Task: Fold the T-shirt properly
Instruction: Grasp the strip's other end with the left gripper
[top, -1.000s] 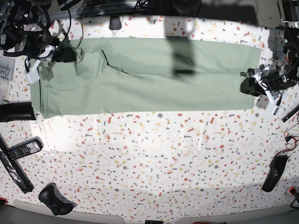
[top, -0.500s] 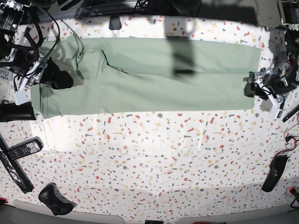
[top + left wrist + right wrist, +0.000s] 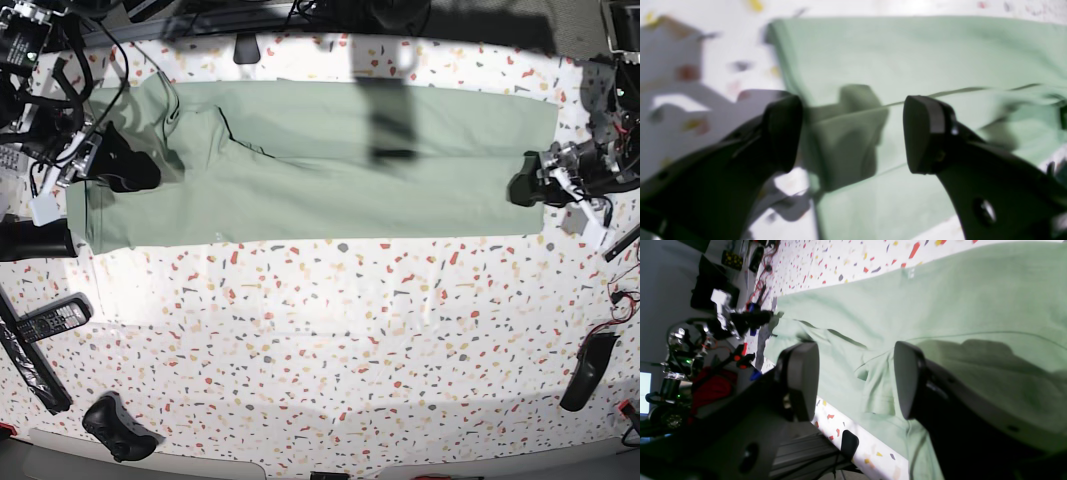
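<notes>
The T-shirt (image 3: 330,165) lies flat as a long green band across the far half of the speckled table (image 3: 330,340), collar end w/ a few creases toward the base view's left. Left gripper (image 3: 853,133) sits at the shirt's opposite short edge, jaws spread wide, nothing between them but cloth below. Right gripper (image 3: 855,380) is over the collar end, jaws also apart, not pinching. Near table edge: a remote (image 3: 52,318) & a black controller (image 3: 118,428).
</notes>
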